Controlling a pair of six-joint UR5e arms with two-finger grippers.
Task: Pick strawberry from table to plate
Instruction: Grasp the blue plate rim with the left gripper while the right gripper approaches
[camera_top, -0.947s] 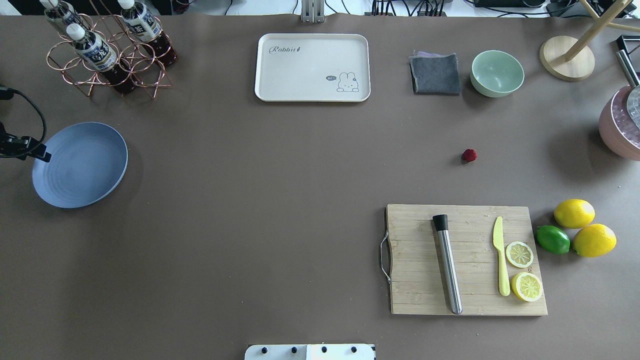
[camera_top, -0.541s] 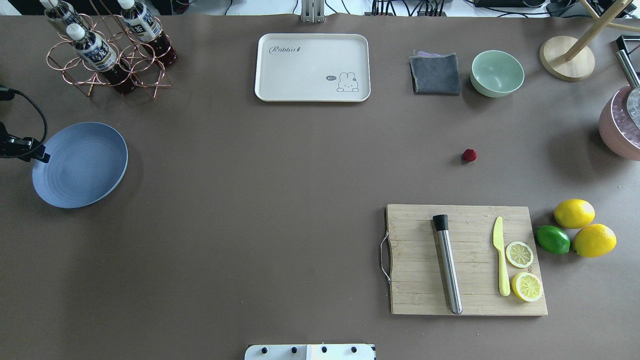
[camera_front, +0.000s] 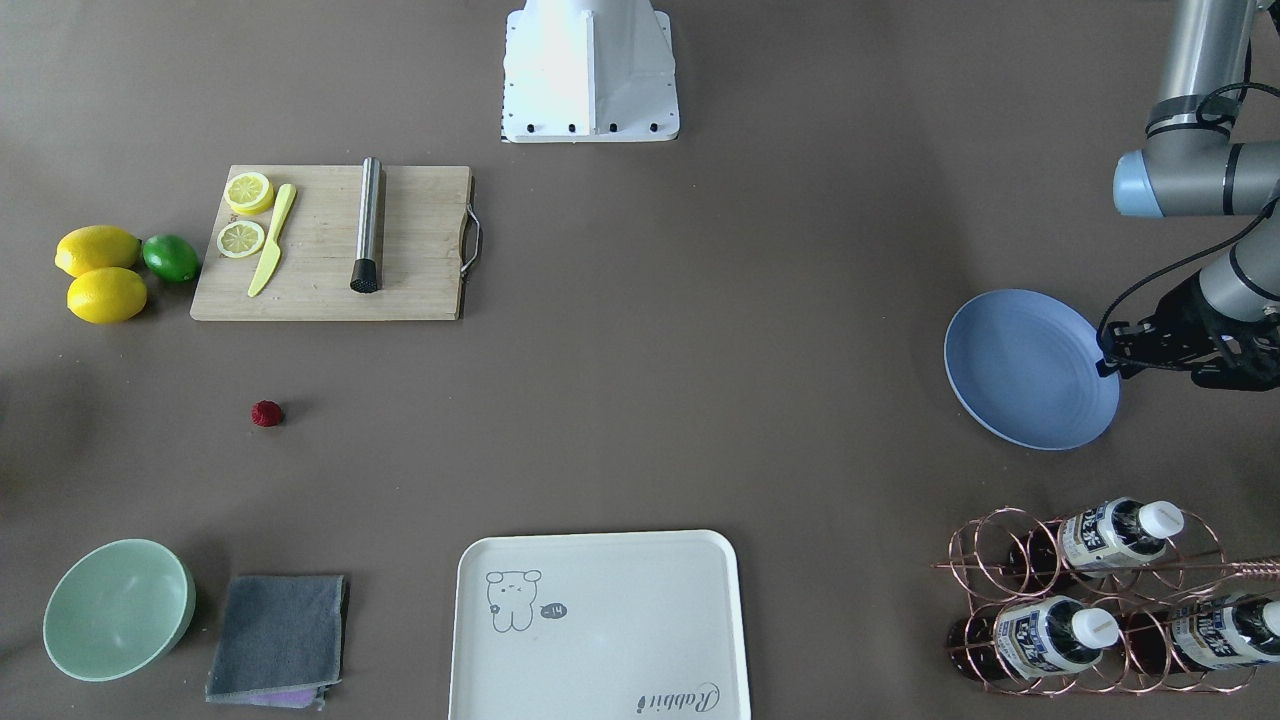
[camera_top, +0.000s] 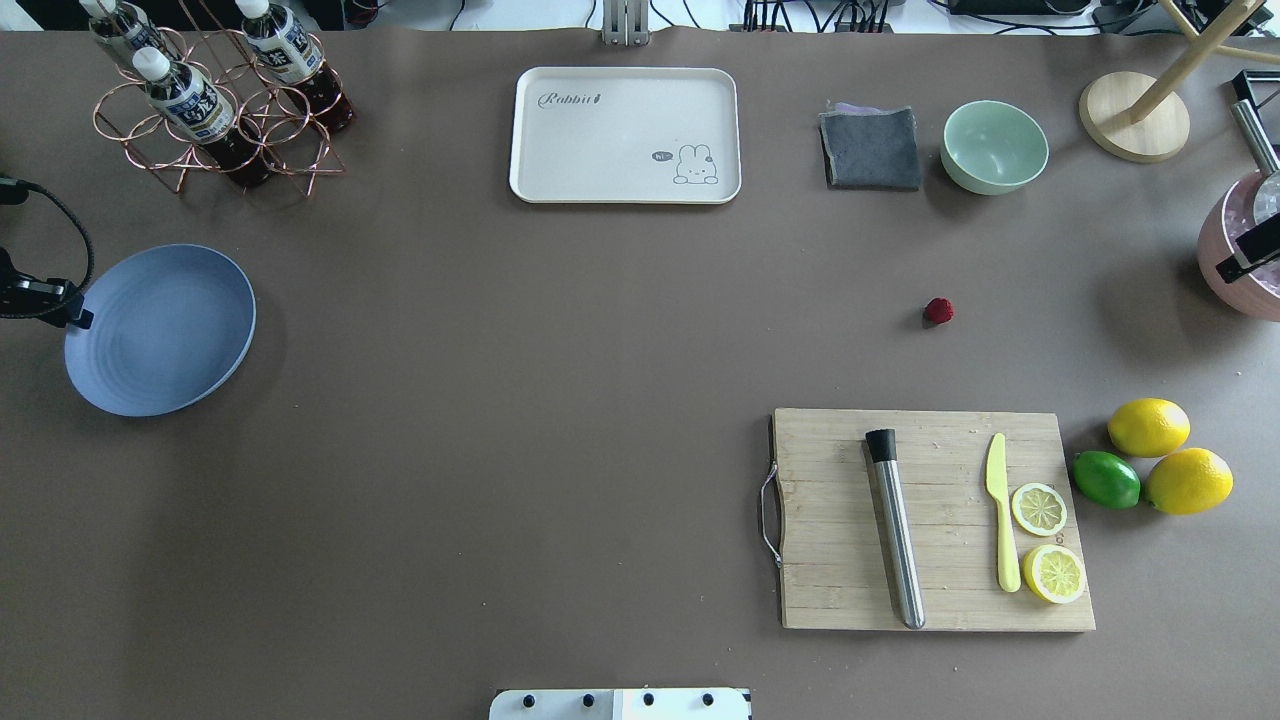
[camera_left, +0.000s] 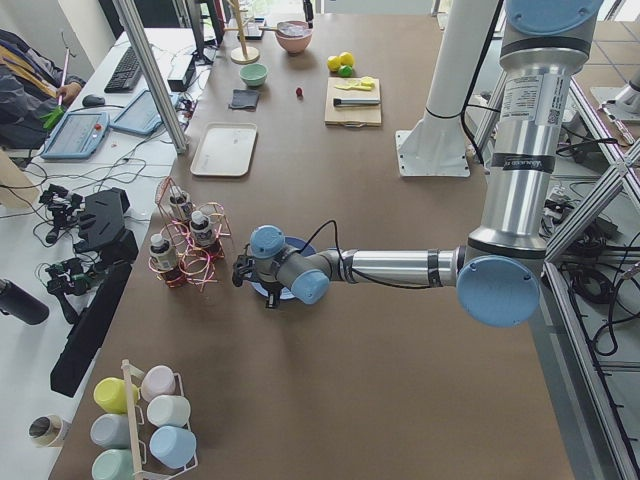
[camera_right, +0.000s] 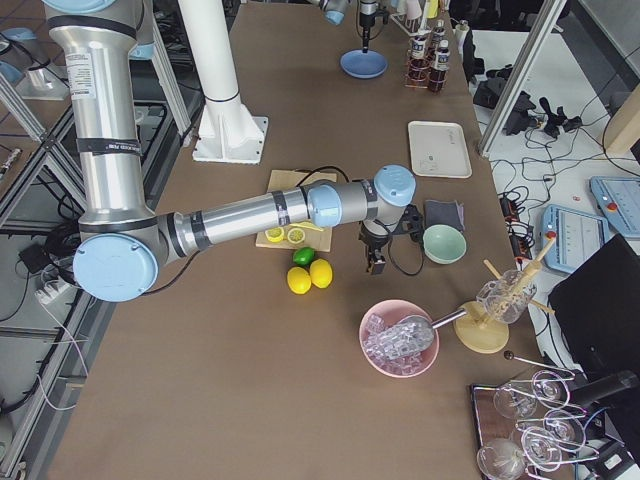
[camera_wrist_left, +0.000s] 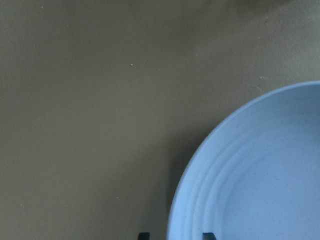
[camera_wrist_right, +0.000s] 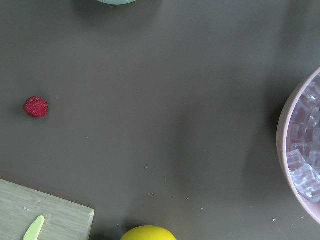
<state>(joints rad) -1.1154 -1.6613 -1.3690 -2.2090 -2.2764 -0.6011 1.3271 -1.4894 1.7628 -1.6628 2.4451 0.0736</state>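
The strawberry (camera_wrist_right: 36, 107) looks light, soft and bumpy, so I would pinch its middle gently. My right hand (camera_right: 374, 260) is spread.

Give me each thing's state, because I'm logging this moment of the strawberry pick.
strawberry: lying on the table, ungrasped.
plate: empty.
left pincer: closing, at the plate's rim.
right pincer: above the table, off the strawberry; open.
mint bowl: empty.

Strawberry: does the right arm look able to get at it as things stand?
Probably yes: the strawberry lies alone on bare table, nothing crowding it, with the right gripper hovering close by.
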